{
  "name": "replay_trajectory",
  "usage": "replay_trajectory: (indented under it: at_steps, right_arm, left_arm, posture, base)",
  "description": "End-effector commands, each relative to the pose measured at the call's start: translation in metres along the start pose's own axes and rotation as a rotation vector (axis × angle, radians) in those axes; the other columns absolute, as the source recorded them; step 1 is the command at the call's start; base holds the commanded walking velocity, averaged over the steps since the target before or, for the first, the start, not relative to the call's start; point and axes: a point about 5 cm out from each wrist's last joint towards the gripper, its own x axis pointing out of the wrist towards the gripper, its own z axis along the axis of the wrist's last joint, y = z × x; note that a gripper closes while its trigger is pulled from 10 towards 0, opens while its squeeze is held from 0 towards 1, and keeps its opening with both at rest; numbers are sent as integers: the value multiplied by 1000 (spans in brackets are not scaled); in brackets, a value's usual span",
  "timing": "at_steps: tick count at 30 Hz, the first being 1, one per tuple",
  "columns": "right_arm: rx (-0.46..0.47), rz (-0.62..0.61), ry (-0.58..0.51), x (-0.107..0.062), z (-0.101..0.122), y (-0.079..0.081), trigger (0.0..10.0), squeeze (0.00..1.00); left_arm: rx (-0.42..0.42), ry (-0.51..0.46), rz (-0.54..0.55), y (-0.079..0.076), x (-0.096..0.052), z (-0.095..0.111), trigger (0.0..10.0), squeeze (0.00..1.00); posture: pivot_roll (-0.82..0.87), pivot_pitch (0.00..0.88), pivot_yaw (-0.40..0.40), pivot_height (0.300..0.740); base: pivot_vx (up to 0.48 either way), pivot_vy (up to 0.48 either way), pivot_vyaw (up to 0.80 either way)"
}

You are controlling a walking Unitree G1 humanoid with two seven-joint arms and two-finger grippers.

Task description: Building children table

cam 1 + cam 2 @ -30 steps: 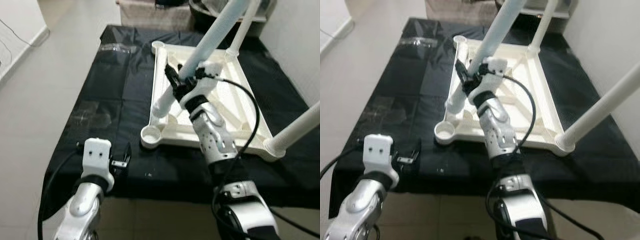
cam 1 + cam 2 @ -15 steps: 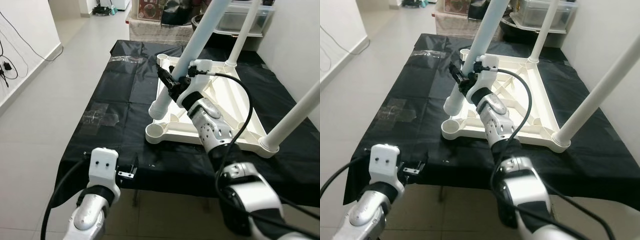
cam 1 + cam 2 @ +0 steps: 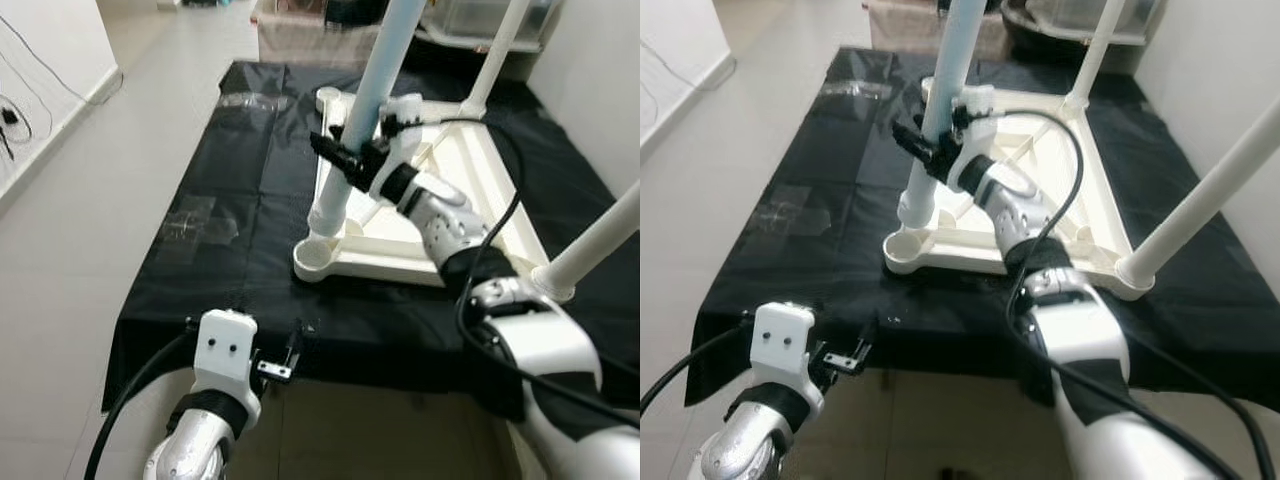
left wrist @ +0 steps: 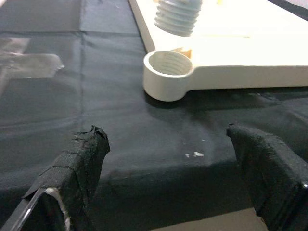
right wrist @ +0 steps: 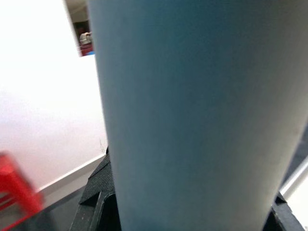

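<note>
Tabletop [image 3: 470, 215], white and upside down, lies on the black-covered bench [image 3: 215, 250], taking the middle and the two-o'clock part of the head view. Nearest, at seven o'clock, the left tool [image 4: 178, 168] hangs just off the bench's front edge with its two black fingers [image 4: 79, 166] spread wide and nothing between them; it looks straight at the near corner socket [image 4: 168, 74], an unfilled threaded ring.

A little farther on, the pale blue-white leg [image 3: 365, 115] stands almost upright with its threaded foot [image 4: 177, 17] just beyond and slightly above that socket, not yet in it. The right tool [image 3: 345, 160] is clamped on the leg partway up, at about twelve o'clock from the socket.

To seat it well, I judge the foot should come toward six o'clock until it is centred over the ring, with the leg held plumb so the threads meet squarely. Then lower lightly and turn; a tilted start would likely cross the threads. The left tool could steady the tabletop's corner if it slides.

Farther back, two more legs [image 3: 600, 235] [image 3: 495, 60] already stand in the corners at four and one o'clock, and the far socket [image 3: 328, 95] at twelve o'clock sits unfilled.
</note>
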Motion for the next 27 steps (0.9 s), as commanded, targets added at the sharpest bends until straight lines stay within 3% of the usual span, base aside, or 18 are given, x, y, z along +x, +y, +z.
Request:
replay_trajectory:
  at_steps: [1,4,6,11,13,19,27]
  right_arm:
    - [25,34,-7,-2,3,-1,10000,0]
    - [19,137,3,-2,9,2,10000,0]
    - [71,330,11,-3,14,10,10000,0]
    - [107,471,18,-5,14,16,10000,0]
    - [80,525,41,-5,11,20,10000,0]
    - [36,548,74,-3,6,24,10000,0]
    - [-44,474,58,1,15,20,10000,0]
  left_arm:
    - [-18,14,-16,-5,-4,0,10000,0]
    - [-26,11,-35,-8,-7,3,10000,0]
    - [-34,12,-41,-10,-10,8,10000,0]
    - [-39,20,-41,-11,-13,10,10000,0]
    - [-40,27,-39,-12,-16,10,10000,0]
    - [-42,34,-33,-13,-17,11,10000,0]
    - [-37,44,-32,-15,-19,11,10000,0]
  posture:
    - [103,264,-95,740]
    - [103,278,-94,740]
    - [112,318,-92,740]
    - [114,331,-93,740]
    - [115,338,-96,740]
    - [111,339,-99,740]
    - [114,330,-106,740]
  base:
    - [0,0,0]
    - [0,0,0]
    - [0,0,0]
    - [0,0,0]
    - [0,0,0]
    - [0,0,0]
    - [0,0,0]
